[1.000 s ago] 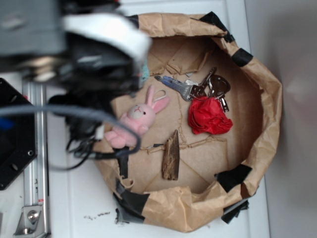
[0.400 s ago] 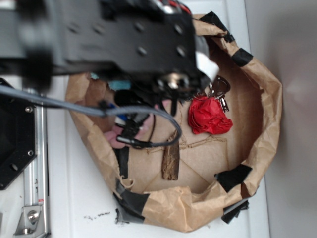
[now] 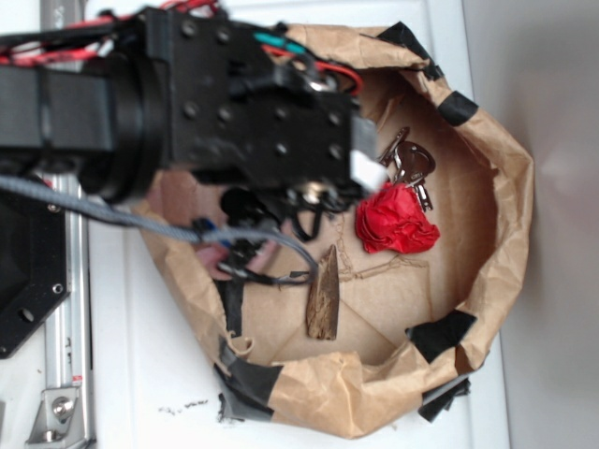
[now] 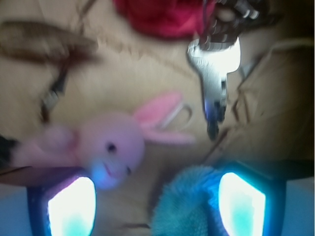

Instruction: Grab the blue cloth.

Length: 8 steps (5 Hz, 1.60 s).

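Note:
In the wrist view the blue cloth (image 4: 189, 204) is a fuzzy teal heap at the bottom, lying against the inside of my right finger (image 4: 242, 205). My gripper (image 4: 156, 206) is open, its two glowing pads wide apart, with the cloth in the right part of the gap. The pink plush bunny (image 4: 110, 142) lies just beyond my left finger (image 4: 71, 206). In the exterior view my arm and gripper body (image 3: 271, 122) hang over the left half of the brown paper nest (image 3: 505, 168) and hide the cloth.
A red tissue-paper wad (image 3: 395, 220) (image 4: 162, 17), a bunch of keys (image 3: 410, 166) (image 4: 214, 73) and a brown wood piece (image 3: 324, 295) (image 4: 44, 44) lie in the nest. Only a bit of the bunny (image 3: 234, 257) shows under the arm. A metal rail (image 3: 65, 374) runs at left.
My arm has swung right and forward over the nest's left half, covering the bunny, the large key and the cloth's corner that showed earlier.

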Each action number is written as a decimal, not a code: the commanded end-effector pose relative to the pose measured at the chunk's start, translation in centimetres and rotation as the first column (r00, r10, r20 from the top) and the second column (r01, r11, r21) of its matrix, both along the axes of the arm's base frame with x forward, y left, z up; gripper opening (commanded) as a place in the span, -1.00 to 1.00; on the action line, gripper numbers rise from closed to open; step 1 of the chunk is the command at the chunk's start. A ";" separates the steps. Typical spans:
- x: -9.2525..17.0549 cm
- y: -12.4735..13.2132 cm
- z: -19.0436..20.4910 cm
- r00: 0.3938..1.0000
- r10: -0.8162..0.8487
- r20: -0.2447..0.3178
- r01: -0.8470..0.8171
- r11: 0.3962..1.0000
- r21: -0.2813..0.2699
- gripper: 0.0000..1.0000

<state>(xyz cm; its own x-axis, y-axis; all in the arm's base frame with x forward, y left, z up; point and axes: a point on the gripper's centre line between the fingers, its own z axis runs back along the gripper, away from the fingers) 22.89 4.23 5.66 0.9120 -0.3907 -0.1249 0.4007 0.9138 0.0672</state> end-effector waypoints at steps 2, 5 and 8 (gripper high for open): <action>-0.9 3.4 -0.5 0.999 0.037 0.019 -0.037 0.999 -0.004 1.00; -0.4 1.1 -4.2 0.998 0.048 -0.027 -0.049 0.998 -0.041 -1.00; 1.7 -0.2 4.5 0.958 0.254 0.131 -0.254 0.967 -0.020 -1.00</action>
<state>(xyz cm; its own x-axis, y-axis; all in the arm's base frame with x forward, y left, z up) 23.84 4.60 8.56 0.9879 -0.1426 -0.0617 0.1473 0.9858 0.0808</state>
